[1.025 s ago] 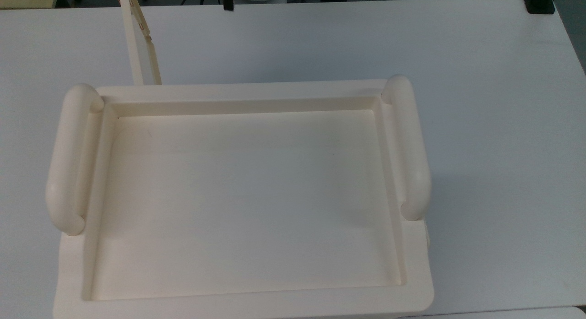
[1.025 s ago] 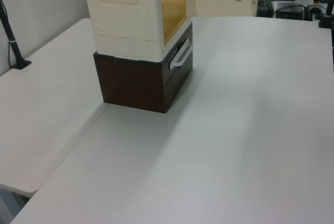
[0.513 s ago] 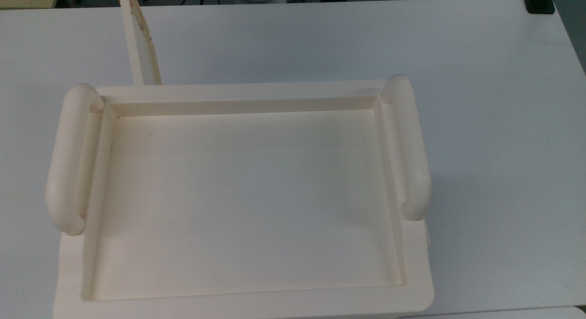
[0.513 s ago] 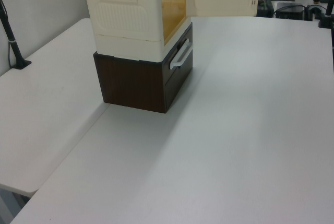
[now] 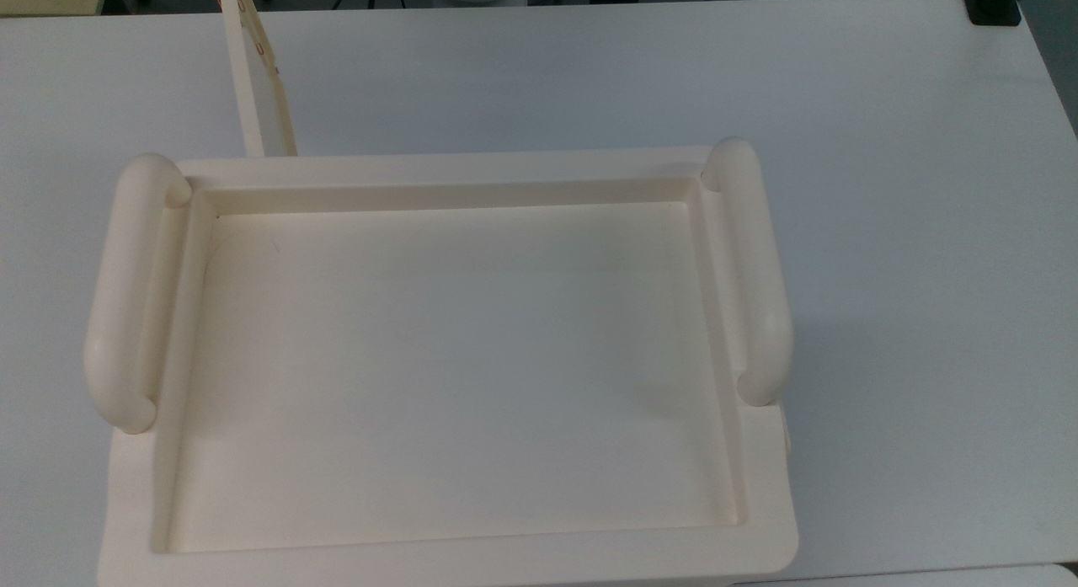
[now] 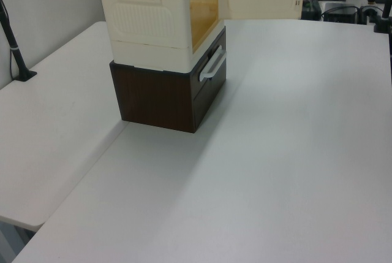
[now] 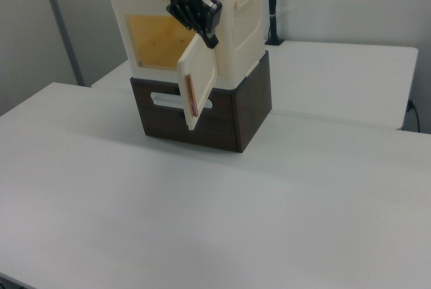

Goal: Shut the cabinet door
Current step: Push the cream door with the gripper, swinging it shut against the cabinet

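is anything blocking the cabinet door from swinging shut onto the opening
Nothing visible. The cabinet door stands swung out from the cabinet, and the space between it and the yellow-lit opening looks bare. The gripper sits above the door's top edge, outside the swing path.

no readable text, no labels, no numbers
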`<move>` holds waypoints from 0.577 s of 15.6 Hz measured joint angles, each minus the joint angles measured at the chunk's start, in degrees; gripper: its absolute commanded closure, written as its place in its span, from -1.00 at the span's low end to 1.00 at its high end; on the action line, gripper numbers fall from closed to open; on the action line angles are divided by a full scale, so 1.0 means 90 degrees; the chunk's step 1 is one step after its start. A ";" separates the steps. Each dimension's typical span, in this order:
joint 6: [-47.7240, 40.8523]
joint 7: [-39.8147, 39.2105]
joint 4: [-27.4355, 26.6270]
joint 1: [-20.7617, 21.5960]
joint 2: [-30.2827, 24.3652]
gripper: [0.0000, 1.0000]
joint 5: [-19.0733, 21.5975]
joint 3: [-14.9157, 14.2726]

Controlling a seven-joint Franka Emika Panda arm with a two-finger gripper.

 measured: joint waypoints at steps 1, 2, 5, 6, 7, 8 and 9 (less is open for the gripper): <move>0.0018 -0.0011 -0.0010 0.0010 0.0077 1.00 0.0000 0.0003; 0.0020 -0.0021 -0.0013 0.0021 0.0160 1.00 0.0000 0.0016; 0.0020 -0.0052 -0.0070 0.0107 0.0363 1.00 0.0013 0.0073; 0.0020 -0.0054 -0.0114 0.0151 0.0392 1.00 0.0060 0.0122; 0.0020 -0.0054 -0.0147 0.0216 0.0408 1.00 0.0198 0.0169; 0.0020 -0.0054 -0.0163 0.0300 0.0414 1.00 0.0479 0.0202; 0.0020 -0.0054 -0.0162 0.0394 0.0408 1.00 0.0874 0.0217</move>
